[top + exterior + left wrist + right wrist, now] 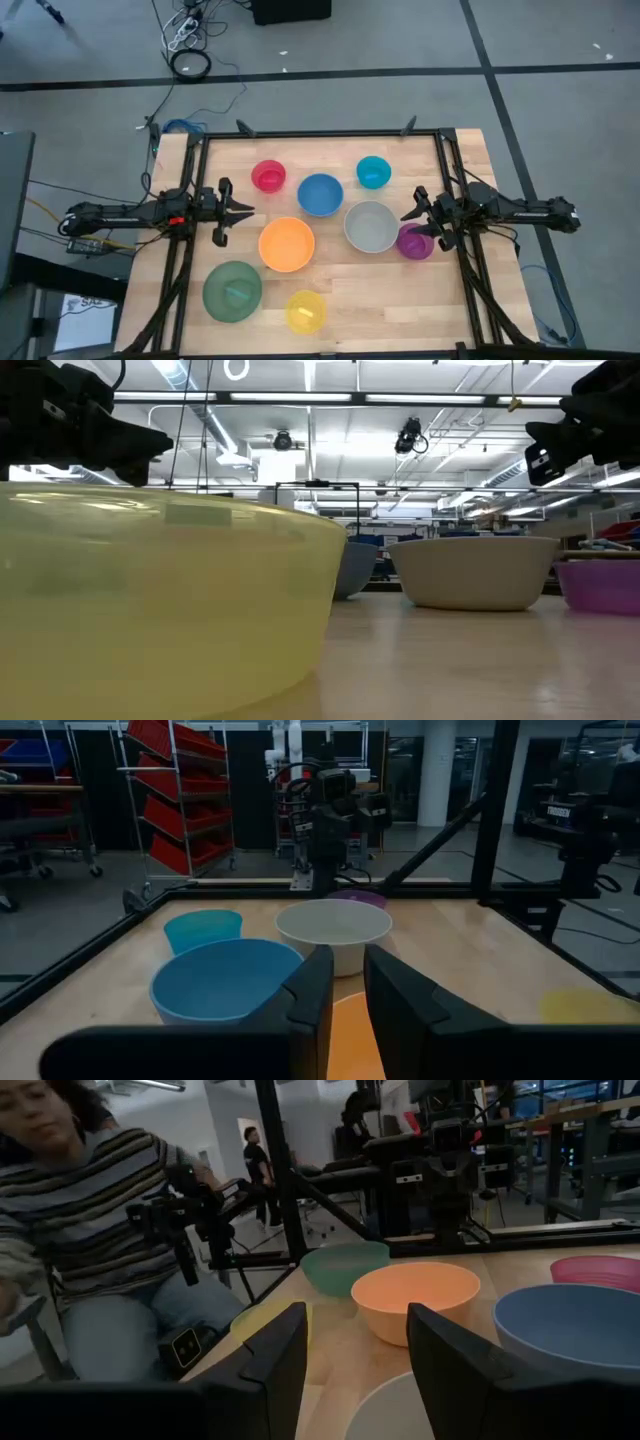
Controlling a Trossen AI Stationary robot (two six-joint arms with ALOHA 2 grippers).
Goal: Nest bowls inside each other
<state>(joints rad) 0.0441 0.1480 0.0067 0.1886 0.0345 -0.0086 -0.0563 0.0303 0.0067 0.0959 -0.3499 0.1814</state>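
Note:
Eight bowls stand apart, each on its base on the wooden table: pink-red (268,176), cyan (373,171), blue (320,194), grey (371,226), purple (414,241), orange (287,244), green (232,291) and yellow (305,311). My left gripper (245,210) hovers at the table's left, level and pointing right toward the orange and blue bowls (225,980). Its fingers stand a narrow gap apart with nothing between them (348,955). My right gripper (408,215) hovers at the right beside the grey and purple bowls, open and empty (357,1315).
A black frame rail (320,133) runs around the tabletop. A person in a striped top (90,1210) sits beyond the table's near side. Bare wood (400,300) lies at the near right. In the low view the yellow bowl (150,600) fills the foreground.

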